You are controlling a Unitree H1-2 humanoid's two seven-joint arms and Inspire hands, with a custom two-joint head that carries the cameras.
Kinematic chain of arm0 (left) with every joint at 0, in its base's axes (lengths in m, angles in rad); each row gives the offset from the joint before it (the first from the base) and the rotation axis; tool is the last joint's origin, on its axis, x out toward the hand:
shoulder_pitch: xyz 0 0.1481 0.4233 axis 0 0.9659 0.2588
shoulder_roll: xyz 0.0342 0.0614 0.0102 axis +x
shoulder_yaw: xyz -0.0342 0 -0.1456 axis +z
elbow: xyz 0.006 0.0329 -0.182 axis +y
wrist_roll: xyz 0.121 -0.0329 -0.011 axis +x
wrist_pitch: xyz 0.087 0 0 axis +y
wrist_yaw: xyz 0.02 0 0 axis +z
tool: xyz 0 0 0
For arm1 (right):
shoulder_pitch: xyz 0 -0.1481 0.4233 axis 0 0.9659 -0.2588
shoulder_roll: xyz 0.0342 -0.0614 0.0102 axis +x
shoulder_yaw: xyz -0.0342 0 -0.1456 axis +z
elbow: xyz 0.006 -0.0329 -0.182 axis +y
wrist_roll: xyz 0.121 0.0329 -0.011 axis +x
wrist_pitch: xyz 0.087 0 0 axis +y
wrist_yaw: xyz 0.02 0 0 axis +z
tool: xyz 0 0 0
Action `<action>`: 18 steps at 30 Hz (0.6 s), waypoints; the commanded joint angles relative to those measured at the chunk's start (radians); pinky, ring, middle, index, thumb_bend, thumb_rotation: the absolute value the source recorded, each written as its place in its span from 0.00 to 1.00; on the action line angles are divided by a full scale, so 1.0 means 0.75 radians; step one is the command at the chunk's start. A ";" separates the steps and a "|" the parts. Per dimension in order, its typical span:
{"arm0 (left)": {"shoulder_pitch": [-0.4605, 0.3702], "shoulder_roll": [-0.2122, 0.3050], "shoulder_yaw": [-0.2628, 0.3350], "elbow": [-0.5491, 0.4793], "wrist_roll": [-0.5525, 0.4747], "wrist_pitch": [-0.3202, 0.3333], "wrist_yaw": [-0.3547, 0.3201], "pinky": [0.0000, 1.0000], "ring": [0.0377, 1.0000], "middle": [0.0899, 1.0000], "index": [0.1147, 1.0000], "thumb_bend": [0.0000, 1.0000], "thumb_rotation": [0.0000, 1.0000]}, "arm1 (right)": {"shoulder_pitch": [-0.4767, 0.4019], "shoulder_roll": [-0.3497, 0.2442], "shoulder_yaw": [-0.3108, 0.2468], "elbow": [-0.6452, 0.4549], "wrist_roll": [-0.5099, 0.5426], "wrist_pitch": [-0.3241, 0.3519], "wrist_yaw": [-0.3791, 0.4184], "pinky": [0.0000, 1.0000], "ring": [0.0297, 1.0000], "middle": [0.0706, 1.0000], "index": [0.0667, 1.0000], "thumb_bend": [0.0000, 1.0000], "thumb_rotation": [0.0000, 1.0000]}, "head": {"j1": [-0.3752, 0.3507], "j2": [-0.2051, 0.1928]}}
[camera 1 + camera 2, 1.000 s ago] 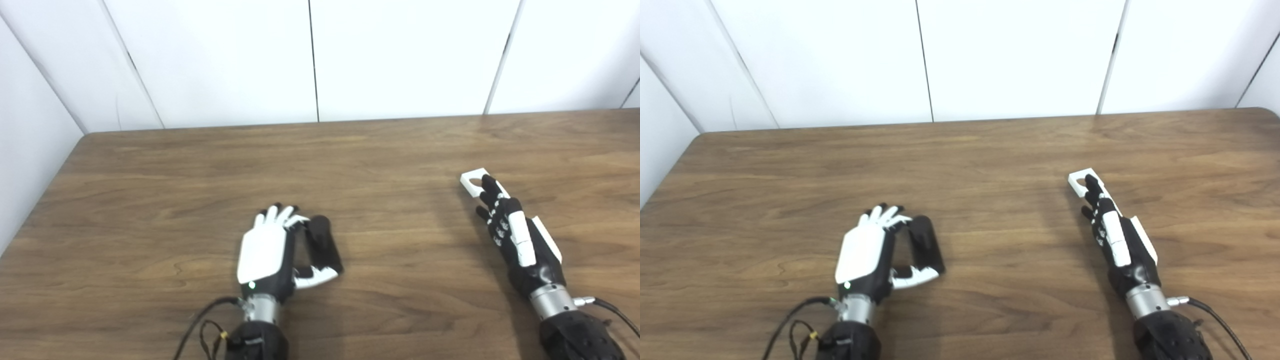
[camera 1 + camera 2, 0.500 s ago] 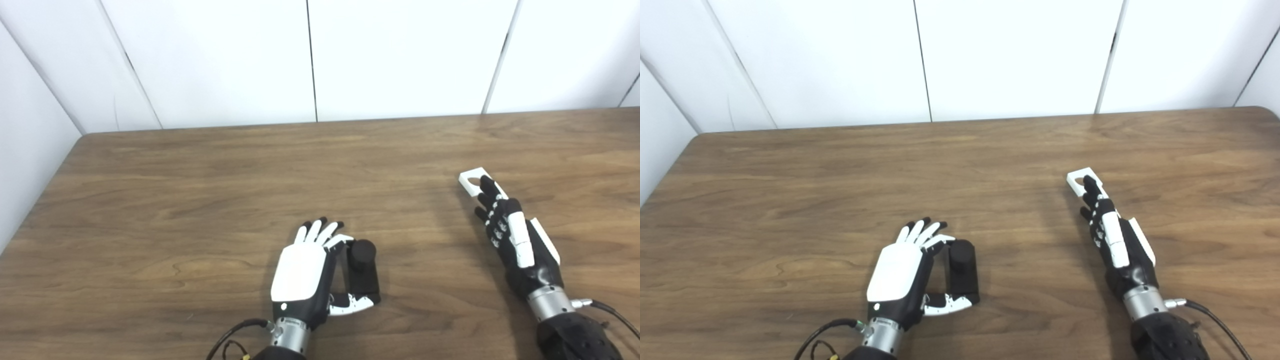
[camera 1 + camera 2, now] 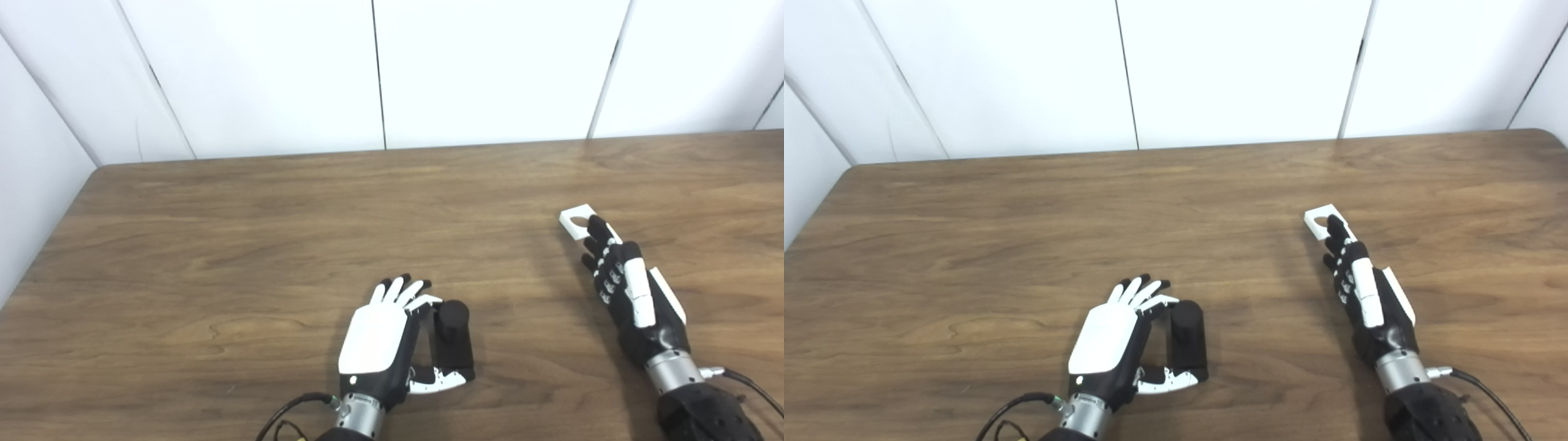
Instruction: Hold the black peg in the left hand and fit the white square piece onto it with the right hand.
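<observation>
Left hand (image 3: 383,343) lower centre, thumb and fingers pinching black peg (image 3: 454,334); right hand (image 3: 631,288) at right, fingers outstretched over white square piece (image 3: 574,222).

Table (image 3: 245,245): brown wood-grain top, rounded corner at 10 o'clock, filling the lower view from 3 to 9 o'clock. Wall (image 3: 490,67): white flat panels along the far edge at 12 o'clock, split by dark vertical seams; an angled white panel at 9 o'clock. Lighting: even, soft shadows.
</observation>
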 commanded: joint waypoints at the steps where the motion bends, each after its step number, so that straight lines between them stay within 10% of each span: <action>1: 0.048 0.009 -0.016 -0.009 0.003 -0.015 -0.057 0.99 0.97 0.89 0.62 0.77 0.28 | -0.110 -0.076 -0.017 -0.074 -0.160 0.016 -0.075 0.92 0.95 0.94 0.86 0.74 0.67 | -0.012 0.009; 6: 0.050 0.004 -0.016 -0.011 0.004 -0.010 -0.083 0.98 0.97 0.89 0.62 0.75 0.28 | -0.267 -0.211 -0.011 -0.089 -0.352 0.044 -0.084 0.94 0.95 0.92 0.80 0.78 0.52 | -0.018 0.017; 18: 0.044 -0.018 -0.021 0.012 0.006 -0.002 -0.098 0.98 0.97 0.89 0.62 0.75 0.30 | -0.486 -0.475 0.055 -0.014 -0.582 0.081 0.007 0.96 0.97 0.92 0.80 0.84 0.51 | -0.044 0.007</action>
